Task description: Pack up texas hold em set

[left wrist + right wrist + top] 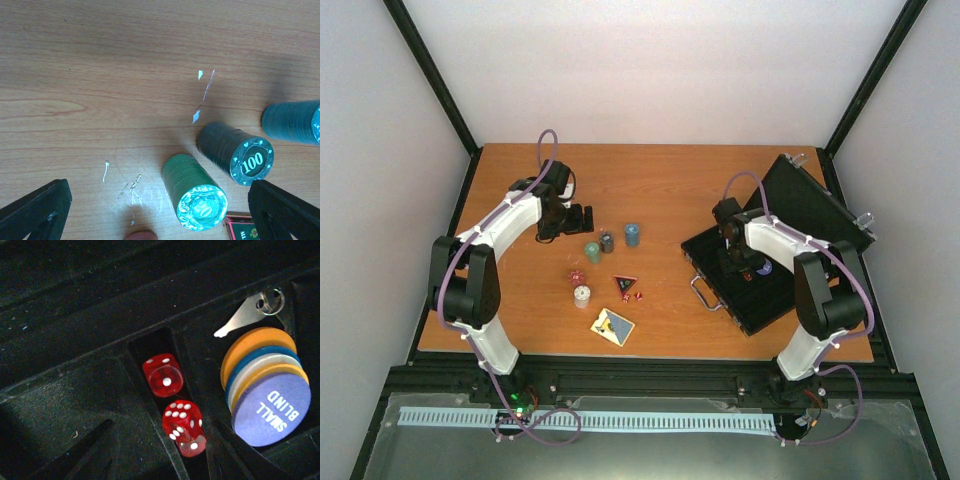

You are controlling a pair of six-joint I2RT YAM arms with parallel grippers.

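Presently, left gripper (159, 192): jaws spread wide, holding nothing, hovering low over the table (670, 170). Between its fingers, nearer the right one, a green chip stack (195, 192). Just beyond that, a dark stack marked 100 (235, 150). Further right of the gripper, a blue stack (292, 122). Risk: the three stand close together, so a finger closing on the green one could clip the dark stack and scatter chips. Bare wood lies ahead and to the left of the gripper, giving ample room. Nearer the arm bases are a white stack (582, 295), loose dice (575, 275) and the card deck (613, 327). To the right, the briefcase (760, 305) lies open, its lid raised behind the right gripper (738, 262), whose jaws are partly open. Beneath it are three red dice (162, 375) in a narrow slot and the purple disc (272, 410) atop other discs. Risk: the slot walls could catch a finger.
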